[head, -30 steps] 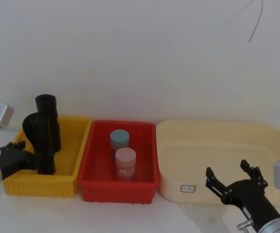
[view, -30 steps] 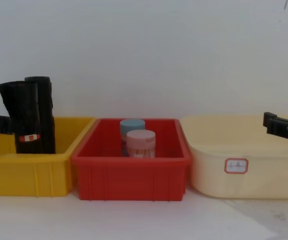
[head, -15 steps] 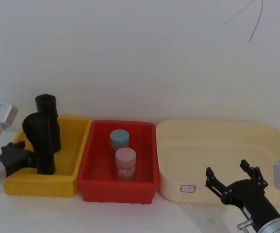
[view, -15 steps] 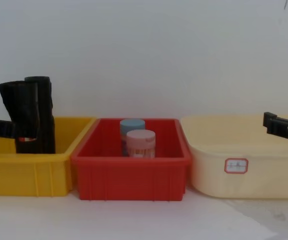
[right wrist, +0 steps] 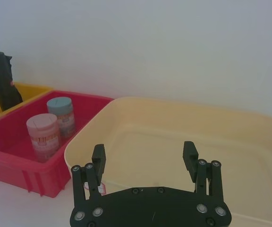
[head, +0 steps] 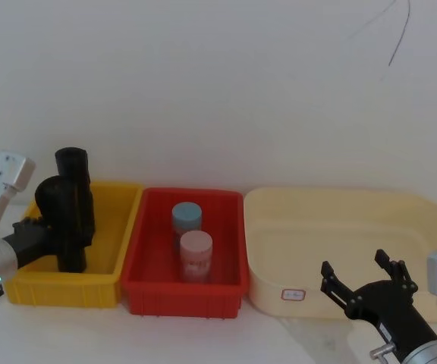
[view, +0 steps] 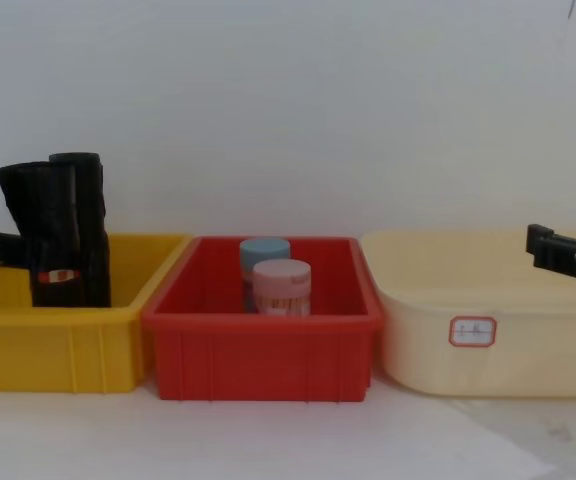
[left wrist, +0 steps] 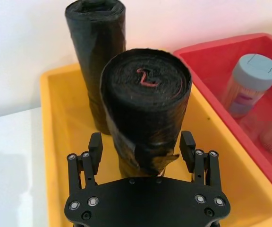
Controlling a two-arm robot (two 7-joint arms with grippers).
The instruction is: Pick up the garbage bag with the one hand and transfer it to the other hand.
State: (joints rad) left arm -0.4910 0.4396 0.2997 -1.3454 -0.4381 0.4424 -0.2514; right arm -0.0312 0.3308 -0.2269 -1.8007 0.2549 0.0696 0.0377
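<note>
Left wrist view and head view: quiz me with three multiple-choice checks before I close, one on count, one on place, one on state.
1. How many jars are in the red bin? A one; B two; C three.
2. Where does the bag stand? A in the yellow bin; B in the red bin; C outside both bins.
3. How is the left gripper? A shut on the bag; B shut on nothing; C open, fingers flanking the bag.
Answers: 1 B, a blue-lidded and a pink-lidded jar stand there; 2 A, it stands upright beside a second black roll; 3 C, the fingers stand apart on either side of the bag.
</note>
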